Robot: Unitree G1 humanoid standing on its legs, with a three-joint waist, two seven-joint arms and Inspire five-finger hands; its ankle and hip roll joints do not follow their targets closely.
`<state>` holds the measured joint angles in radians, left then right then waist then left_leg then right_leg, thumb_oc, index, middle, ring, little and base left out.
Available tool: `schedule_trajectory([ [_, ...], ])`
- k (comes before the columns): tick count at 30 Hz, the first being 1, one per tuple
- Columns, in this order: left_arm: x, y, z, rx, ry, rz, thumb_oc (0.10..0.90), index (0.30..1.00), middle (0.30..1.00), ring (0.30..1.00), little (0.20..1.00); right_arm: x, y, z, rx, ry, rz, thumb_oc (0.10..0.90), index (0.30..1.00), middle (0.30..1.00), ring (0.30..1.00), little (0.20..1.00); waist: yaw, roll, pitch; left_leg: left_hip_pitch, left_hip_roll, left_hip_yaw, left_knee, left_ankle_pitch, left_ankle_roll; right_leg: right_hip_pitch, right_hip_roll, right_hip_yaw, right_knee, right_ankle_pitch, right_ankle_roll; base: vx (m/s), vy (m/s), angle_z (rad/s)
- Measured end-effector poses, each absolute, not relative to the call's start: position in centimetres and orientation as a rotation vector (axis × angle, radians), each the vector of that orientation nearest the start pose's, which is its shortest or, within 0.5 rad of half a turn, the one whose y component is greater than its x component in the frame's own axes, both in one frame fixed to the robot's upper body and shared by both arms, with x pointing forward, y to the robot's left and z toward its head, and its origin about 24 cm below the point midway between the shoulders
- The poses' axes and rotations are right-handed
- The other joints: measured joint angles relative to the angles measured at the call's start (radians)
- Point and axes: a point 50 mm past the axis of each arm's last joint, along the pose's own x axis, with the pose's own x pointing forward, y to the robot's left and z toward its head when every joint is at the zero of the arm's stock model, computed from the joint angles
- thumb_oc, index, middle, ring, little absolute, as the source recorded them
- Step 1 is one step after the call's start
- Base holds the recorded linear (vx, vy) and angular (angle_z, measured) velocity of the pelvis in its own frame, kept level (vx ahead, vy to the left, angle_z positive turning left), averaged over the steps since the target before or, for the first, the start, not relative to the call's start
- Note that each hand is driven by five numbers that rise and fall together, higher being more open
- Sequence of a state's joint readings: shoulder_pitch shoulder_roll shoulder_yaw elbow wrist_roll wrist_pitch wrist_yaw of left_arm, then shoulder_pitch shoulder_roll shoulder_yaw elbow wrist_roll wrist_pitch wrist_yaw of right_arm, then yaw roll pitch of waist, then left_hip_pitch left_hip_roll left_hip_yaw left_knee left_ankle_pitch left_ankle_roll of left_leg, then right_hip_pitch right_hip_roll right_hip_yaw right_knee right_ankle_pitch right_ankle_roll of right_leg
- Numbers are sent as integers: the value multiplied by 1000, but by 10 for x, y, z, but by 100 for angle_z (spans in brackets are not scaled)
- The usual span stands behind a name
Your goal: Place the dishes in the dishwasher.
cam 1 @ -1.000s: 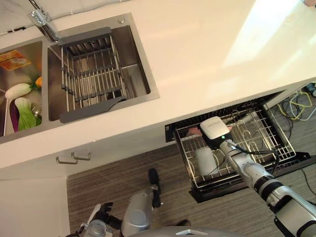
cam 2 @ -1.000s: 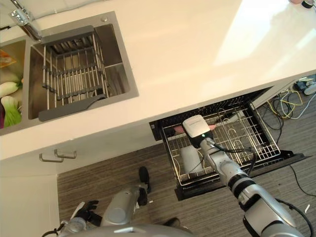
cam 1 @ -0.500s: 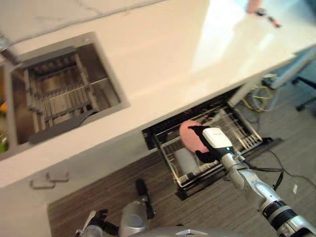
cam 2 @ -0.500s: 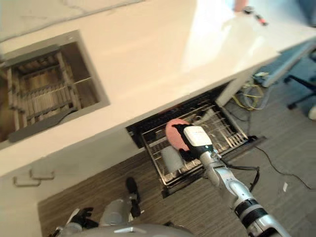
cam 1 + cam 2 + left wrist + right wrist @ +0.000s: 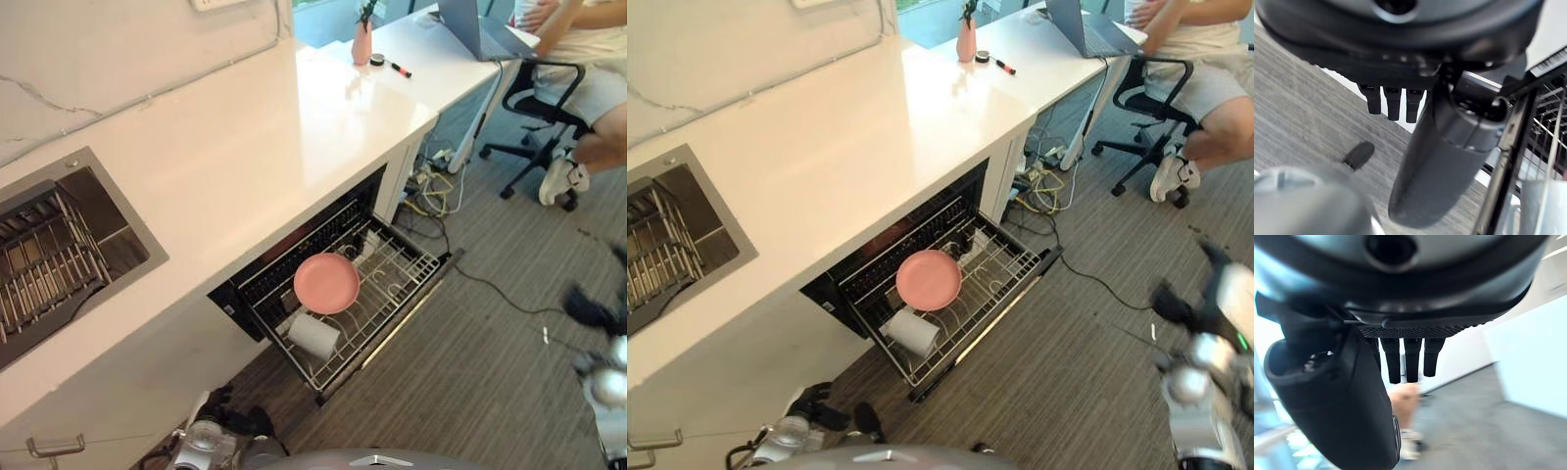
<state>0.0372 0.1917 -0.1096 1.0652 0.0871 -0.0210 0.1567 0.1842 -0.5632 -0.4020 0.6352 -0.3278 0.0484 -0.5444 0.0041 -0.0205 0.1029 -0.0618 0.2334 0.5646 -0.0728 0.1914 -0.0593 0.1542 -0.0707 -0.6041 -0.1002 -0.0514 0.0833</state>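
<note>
1. The right hand (image 5: 1400, 352) hangs with its dark fingers (image 5: 1409, 360) straight and relaxed in its own wrist view, holding nothing; in the right eye view it shows at the far right, out over the grey striped floor (image 5: 1068, 372), well apart from the dishwasher.
2. The left hand (image 5: 1396, 83) is also empty in its wrist view, its short dark fingers (image 5: 1393, 103) straight and its thumb standing out beside them, low over the floor just beside the edge of the rack.
3. The round pink plate (image 5: 326, 283) lies in the pulled-out black wire dishwasher rack (image 5: 402, 269), about at the rack's middle, free of either hand.
4. A white cylindrical cup (image 5: 313, 336) lies on its side in the same rack, just beside the plate, toward the rack's front corner.
5. The rack juts out from under the long white surface (image 5: 245, 157), over the floor.
6. A steel sink (image 5: 59, 255) with a wire drying basket sits sunk in that surface, well apart from the rack.
7. At the surface's far end stand a pink vase (image 5: 361, 44) and, beyond it, an open laptop (image 5: 470, 24).
8. A person (image 5: 1205, 59) sits on a black office chair (image 5: 1146, 98) by that far end.
</note>
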Motion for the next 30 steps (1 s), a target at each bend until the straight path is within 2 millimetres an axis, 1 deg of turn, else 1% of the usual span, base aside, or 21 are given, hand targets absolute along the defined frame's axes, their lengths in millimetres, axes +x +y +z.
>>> schedule_trajectory([
  [1,107,218,-155,377,1078,99,800,900,900,900,900,98,-412,-18,-934,716,-996,400,300,300,300,300,-11,13,-6,-5,6,0,1,3,-4,-7,4,4,0,-1,-2,11,13,-18],
  [2,103,218,-156,373,1095,102,800,900,900,900,900,88,-411,-27,-928,759,-1017,400,300,300,300,300,-15,19,-9,-6,7,0,6,5,-4,-8,3,11,0,-1,-2,5,9,-18],
  [3,103,218,-157,363,1095,113,800,900,900,900,900,70,-406,-44,-897,852,-1045,400,300,300,300,300,-20,14,-8,-8,11,-1,36,5,-5,1,0,14,0,-1,-2,3,15,-14],
  [4,102,218,-157,368,1097,118,800,900,900,900,900,59,-397,-57,-844,927,-1048,400,300,300,300,300,-25,12,-8,-15,9,1,58,0,-4,10,-5,12,0,0,-3,6,23,-11],
  [6,101,217,-158,373,1106,117,800,900,900,900,900,57,-376,-75,-824,967,-975,400,300,300,300,300,-34,23,-8,-9,2,4,39,-5,-10,2,-12,10,0,-3,-8,6,31,-12],
  [7,101,216,-160,373,1121,116,800,900,900,900,900,60,-362,-85,-821,983,-892,400,300,300,300,300,-40,30,-9,-7,-3,1,16,-5,-14,-1,-8,4,0,-3,-8,10,47,12],
  [8,101,216,-160,374,1124,117,800,900,900,900,900,68,-338,-100,-807,995,-774,400,300,300,300,300,-38,31,-11,-4,-10,-4,-4,2,-25,2,-5,-8,0,-3,-8,11,48,32],
  [10,102,218,-159,364,1122,139,800,900,900,900,900,91,-303,-108,-781,914,-572,400,300,300,300,300,-22,30,-11,-1,-23,-10,-15,3,-26,5,-14,-30,-1,0,-2,7,49,32],
  [12,102,219,-159,367,1116,151,800,900,900,900,900,121,-279,-109,-766,816,-417,400,300,300,300,300,5,31,-11,-6,-39,-24,-17,2,-26,8,-20,-45,-1,5,5,0,41,24],
  [14,103,219,-158,371,1112,154,800,900,900,900,900,149,-263,-105,-752,745,-340,400,300,300,300,300,26,34,-10,-12,-55,-43,-17,-1,-21,20,-31,-66,-1,7,15,8,38,42],
  [15,105,219,-158,372,1104,156,800,900,900,900,900,165,-257,-100,-729,691,-318,400,300,300,300,300,46,36,-10,-13,-66,-54,-17,-14,-13,29,-38,-85,-2,5,25,15,44,49],
  [16,104,219,-158,375,1103,160,800,900,900,900,900,176,-253,-96,-723,659,-307,400,300,300,300,300,61,36,-9,-14,-73,-60,-17,-19,-12,33,-42,-94,-2,5,29,23,41,47],
  [17,102,222,-158,389,1110,169,800,900,900,900,900,191,-249,-93,-721,646,-291,400,300,300,300,300,88,34,-8,-17,-83,-72,-17,-20,-10,40,-47,-108,-2,5,35,20,31,48],
  [18,98,226,-158,399,1117,178,800,900,900,900,900,193,-251,-98,-736,694,-300,400,300,300,300,300,110,32,-7,-32,-96,-95,-17,-19,-1,47,-51,-137,-1,7,43,29,36,59],
  [20,90,232,-158,418,1137,186,800,900,900,900,900,190,-257,-100,-755,726,-297,400,300,300,300,300,135,20,0,-49,-114,-118,-17,-16,11,51,-60,-173,-1,8,53,28,23,61],
  [22,77,236,-161,424,1196,189,800,900,900,900,900,187,-261,-102,-781,742,-282,400,300,300,300,300,141,13,1,-59,-134,-146,-16,-11,19,61,-69,-209,-1,9,55,31,19,55],
  [23,69,236,-162,430,1217,184,800,900,900,900,900,189,-262,-101,-782,738,-282,400,300,300,300,300,152,9,3,-67,-142,-150,-16,-8,24,62,-71,-219,-1,8,56,35,16,40],
  [25,65,236,-164,438,1237,172,800,900,900,900,900,193,-267,-98,-798,732,-288,400,300,300,300,300,158,7,4,-83,-148,-166,-16,-3,31,60,-72,-241,-1,8,58,42,13,45],
  [26,55,235,-165,434,1262,164,800,900,900,900,900,201,-271,-93,-824,727,-280,400,300,300,300,300,187,0,8,-100,-157,-170,-13,1,37,62,-70,-263,-1,7,59,34,20,55],
  [29,54,234,-166,427,1267,151,800,900,900,900,900,215,-279,-83,-865,706,-268,400,300,300,300,300,219,-1,18,-124,-162,-185,-14,4,45,60,-68,-296,-1,2,67,10,26,44],
  [30,46,235,-167,424,1288,154,800,900,900,900,900,227,-278,-76,-884,675,-251,400,300,300,300,300,241,-8,27,-137,-165,-189,-14,6,47,56,-64,-300,0,0,70,-8,16,16],
])
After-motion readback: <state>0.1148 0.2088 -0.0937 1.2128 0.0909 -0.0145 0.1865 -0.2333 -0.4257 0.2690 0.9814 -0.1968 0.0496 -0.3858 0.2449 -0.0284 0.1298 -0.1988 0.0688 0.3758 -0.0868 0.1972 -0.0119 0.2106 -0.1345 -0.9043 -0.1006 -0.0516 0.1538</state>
